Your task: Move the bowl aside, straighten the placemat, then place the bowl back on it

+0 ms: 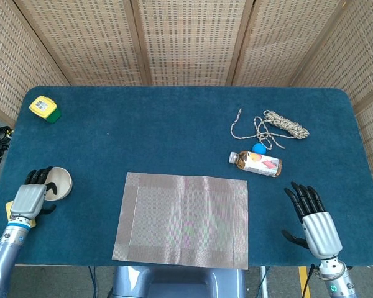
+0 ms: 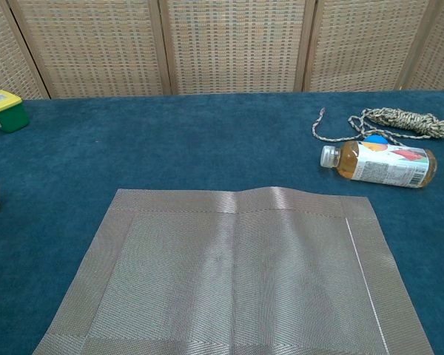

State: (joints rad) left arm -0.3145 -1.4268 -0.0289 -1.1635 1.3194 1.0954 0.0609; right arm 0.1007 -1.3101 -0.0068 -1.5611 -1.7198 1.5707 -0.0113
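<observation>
My left hand point(image 1: 30, 197) sits at the near-left edge of the blue felt table point(image 1: 174, 130), its dark fingertips point(image 1: 40, 175) at the left rim of the cream bowl point(image 1: 57, 182). I cannot tell whether they grip it or only touch it. The bowl is round, smooth and upright, just right of those fingers, well apart from the placemat point(image 1: 183, 220) to their right, with bare felt between.

The placemat is a grey woven rectangle with a stitched border. Its long axis runs left to right, roughly square to the table's near edge, and a low ridge lifts its far edge near the middle point(image 2: 270, 194).

My right hand point(image 1: 312, 217) hovers above the table, fingers spread and empty, just right of the mat. Beyond its fingertips lies a plastic drink bottle point(image 1: 256, 164) on its side, a blue cap point(image 1: 258, 148) and a coiled speckled rope point(image 1: 285, 123). A yellow-lidded green box point(image 1: 44, 108) sits far beyond my left fingers.
</observation>
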